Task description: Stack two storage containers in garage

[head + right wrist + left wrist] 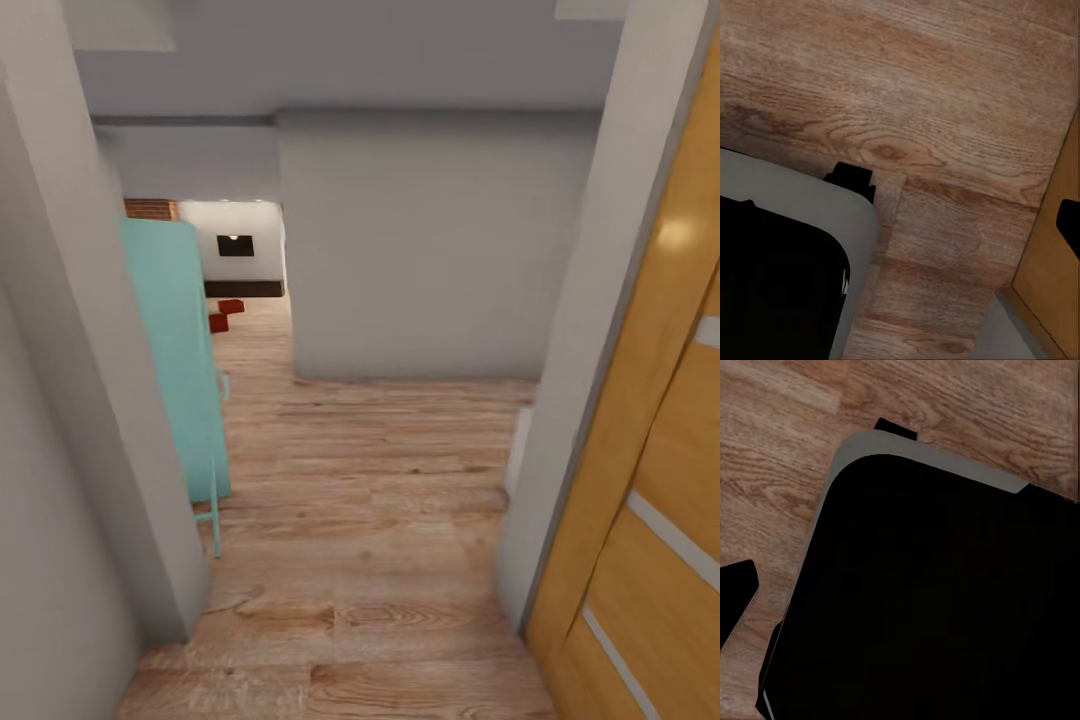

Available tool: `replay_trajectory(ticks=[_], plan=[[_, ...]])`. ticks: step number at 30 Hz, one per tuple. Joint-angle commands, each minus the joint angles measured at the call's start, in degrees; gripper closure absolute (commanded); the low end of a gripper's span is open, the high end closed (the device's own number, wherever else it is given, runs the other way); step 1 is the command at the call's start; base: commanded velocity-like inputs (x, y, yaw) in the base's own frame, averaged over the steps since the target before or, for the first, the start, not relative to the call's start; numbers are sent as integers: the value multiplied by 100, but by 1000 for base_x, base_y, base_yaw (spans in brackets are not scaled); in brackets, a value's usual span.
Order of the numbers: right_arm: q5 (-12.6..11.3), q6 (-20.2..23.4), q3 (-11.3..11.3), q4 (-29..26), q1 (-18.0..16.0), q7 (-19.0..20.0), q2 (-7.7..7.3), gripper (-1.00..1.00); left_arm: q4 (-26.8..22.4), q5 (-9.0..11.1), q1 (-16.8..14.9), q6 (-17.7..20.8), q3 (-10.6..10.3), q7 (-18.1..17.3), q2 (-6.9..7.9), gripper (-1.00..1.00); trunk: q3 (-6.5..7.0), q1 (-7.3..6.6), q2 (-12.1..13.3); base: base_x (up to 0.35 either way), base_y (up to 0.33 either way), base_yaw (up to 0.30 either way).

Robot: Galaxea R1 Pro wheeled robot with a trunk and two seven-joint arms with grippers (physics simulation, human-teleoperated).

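While you steer the robot through a doorway framed by an orange wooden door (pixel 650 450) and a grey wall corner (pixel 90 420), the job sits at its first leg: reaching the living room to collect the load. Far down the hall, two small red shapes (pixel 224 314) lie on the light plank floor (pixel 370 520) just past the edge of a turquoise panel (pixel 175 360), below a white wall with a dark screen-like rectangle (pixel 235 245) and a strip of red brick (pixel 150 208); they are most likely the two storage containers, though at this distance they are too small to confirm. They sit close together, one a little nearer than the other, and well apart from the robot.

Your next move, by this reading, calls for driving ahead and bearing left round the grey partition wall (pixel 420 250), keeping the base clear of the turquoise panel on one side and the door on the other, until the boxes come within reach of both arms.

Both wrist cameras look down at the planks and the robot's dark, grey-edged base (pixel 937 600), seen again from the right wrist (pixel 772 270). A dark tip (pixel 736 600) at the frame edge may be a left finger, and another (pixel 1069 225) may belong to the right gripper, but you cannot tell from these views how far either pair of jaws stands apart. Nothing appears to be held or touched by either.
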Motion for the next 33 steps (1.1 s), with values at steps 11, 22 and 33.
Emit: replay_trajectory(ticks=[11,22,33], plan=[[0,-41,14,19,-8,19,0,-100,-2,18,1,-2,11,4,-1,-100,-5,3,-3,322,17,0],[17,-34,14,19,-8,19,-15,-100,-2,24,-1,0,11,4,-1,-100,-5,3,-3,322,0,0],[42,-41,19,19,-8,19,-4,-100,-2,15,1,-11,11,4,-1,-100,-5,3,-3,322,0,0]])
